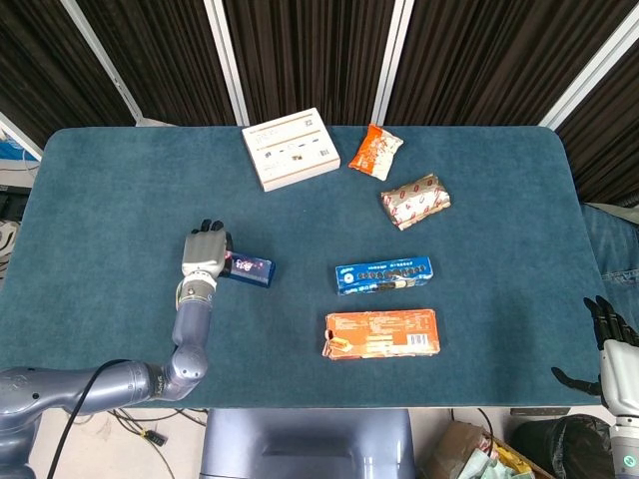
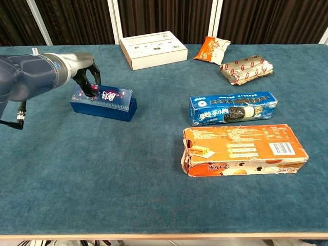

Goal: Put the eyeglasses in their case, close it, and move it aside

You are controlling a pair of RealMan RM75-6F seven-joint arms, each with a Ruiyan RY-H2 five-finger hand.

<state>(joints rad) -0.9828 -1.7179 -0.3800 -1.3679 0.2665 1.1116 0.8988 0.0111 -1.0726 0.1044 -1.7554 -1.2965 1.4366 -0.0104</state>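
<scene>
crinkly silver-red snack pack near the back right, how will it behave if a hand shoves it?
The silver-red snack pack looks like wrinkled foil, so it would probably dent and crumple rather than push stiffly. It lies flat and lumpy on the blue cloth, so it likely drags, not rolls. Probably light for its size.

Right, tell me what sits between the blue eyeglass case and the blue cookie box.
Nothing: in both views only bare table cloth lies between the eyeglass case, where the left hand rests, and the cookie box.
</scene>
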